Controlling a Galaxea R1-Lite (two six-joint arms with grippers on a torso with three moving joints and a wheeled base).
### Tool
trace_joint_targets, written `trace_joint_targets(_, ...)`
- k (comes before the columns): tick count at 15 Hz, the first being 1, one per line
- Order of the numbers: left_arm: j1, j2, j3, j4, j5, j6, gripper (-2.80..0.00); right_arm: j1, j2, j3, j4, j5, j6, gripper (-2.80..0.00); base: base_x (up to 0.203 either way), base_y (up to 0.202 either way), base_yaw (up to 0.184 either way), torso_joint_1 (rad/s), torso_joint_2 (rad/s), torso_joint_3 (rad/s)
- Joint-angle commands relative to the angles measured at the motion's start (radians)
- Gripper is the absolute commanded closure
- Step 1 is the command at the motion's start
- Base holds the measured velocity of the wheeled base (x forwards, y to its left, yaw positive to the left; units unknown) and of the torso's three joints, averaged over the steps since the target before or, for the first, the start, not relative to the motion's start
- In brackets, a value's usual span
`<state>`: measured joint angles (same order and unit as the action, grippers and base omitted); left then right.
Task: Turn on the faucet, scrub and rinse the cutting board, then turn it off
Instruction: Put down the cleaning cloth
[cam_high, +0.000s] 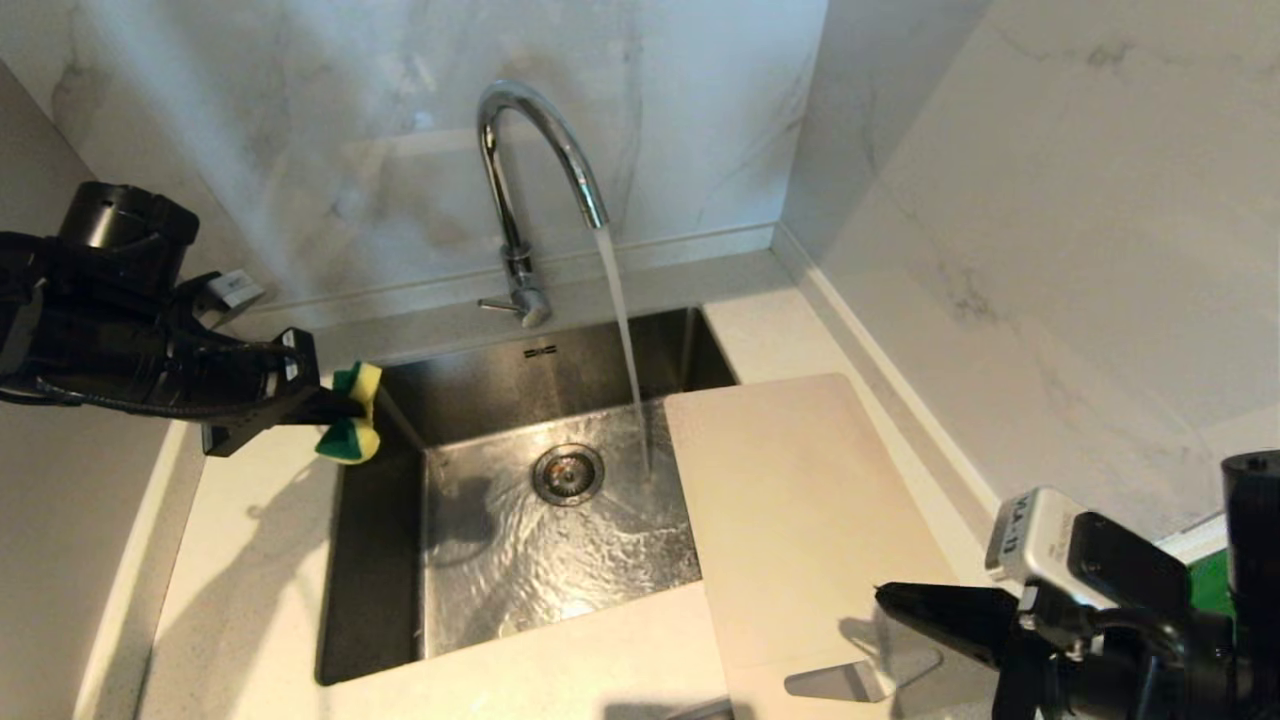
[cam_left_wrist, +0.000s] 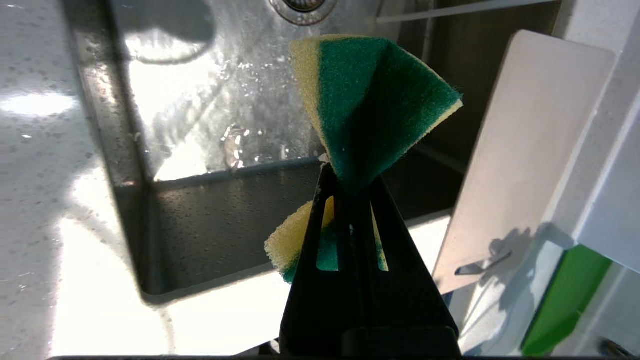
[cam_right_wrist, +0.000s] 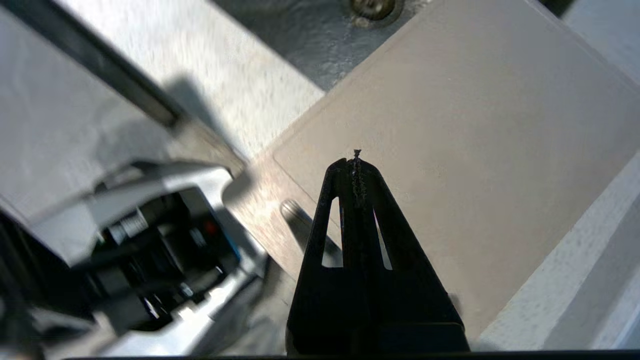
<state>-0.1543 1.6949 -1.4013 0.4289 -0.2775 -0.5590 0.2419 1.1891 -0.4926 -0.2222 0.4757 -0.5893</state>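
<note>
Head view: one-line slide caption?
Chrome gooseneck faucet running into steel sink; left gripper pinches green-yellow sponge.

Your head view looks down from above and in front at the sink (cam_high: 380, 560), faucet (cam_high: 520, 180) at the far wall. Left wrist view sits close behind its jaws, facing across the sink toward the board (cam_left_wrist: 530, 150). Right wrist view hangs close over the board (cam_right_wrist: 450, 150). All three share board and drain.
</note>
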Motion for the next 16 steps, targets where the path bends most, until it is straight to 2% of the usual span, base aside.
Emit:
trace_joint_targets(1, -0.001, -0.012, -0.001, 0.005, 0.021, 0.004, 0.00, 0.000, -0.068, 0.018, -0.093, -0.003, 0.170, 0.00, 0.000, 0.000, 0.000, 0.000, 0.00, 0.000)
trace_joint_targets(3, -0.001, -0.025, 0.002, 0.025, 0.027, 0.017, 0.00, 0.000, -0.101, 0.057, -0.241, -0.055, 0.320, 0.00, 0.000, 0.000, 0.000, 0.000, 0.00, 0.000)
trace_joint_targets(4, -0.001, -0.031, 0.003, 0.030, 0.026, 0.016, 0.00, 0.000, -0.126, 0.074, -0.263, -0.115, 0.346, 0.00, 0.000, 0.000, 0.000, 0.000, 0.00, 0.000)
trace_joint_targets(7, -0.001, -0.044, 0.007, 0.033, 0.027, 0.016, 0.00, -0.001, -0.223, 0.118, -0.269, -0.210, 0.366, 0.00, 0.000, 0.000, 0.000, 0.000, 0.00, 0.000)
trace_joint_targets(9, -0.001, -0.047, 0.007, 0.040, 0.029, 0.014, 0.00, -0.002, -0.292, 0.161, -0.266, -0.397, 0.378, 0.00, 0.000, 0.000, 0.000, 0.000, 0.00, 0.000)
trace_joint_targets(13, -0.001, -0.044, 0.007, 0.044, 0.029, 0.008, 0.00, -0.003, -0.367, 0.229, -0.264, -0.680, 0.420, 0.00, 0.000, 0.000, 0.000, 0.000, 0.00, 0.000)
trace_joint_targets(14, -0.001, -0.044, 0.007, 0.044, 0.027, 0.007, 0.00, -0.005, -0.381, 0.250, -0.264, -0.738, 0.432, 0.00, 0.000, 0.000, 0.000, 0.000, 0.00, 0.000)
trace_joint_targets(16, -0.001, -0.046, 0.007, 0.044, 0.027, 0.007, 0.00, -0.086, -0.396, 0.290, -0.265, -0.781, 0.435, 0.00, 0.000, 0.000, 0.000, 0.000, 0.00, 0.000)
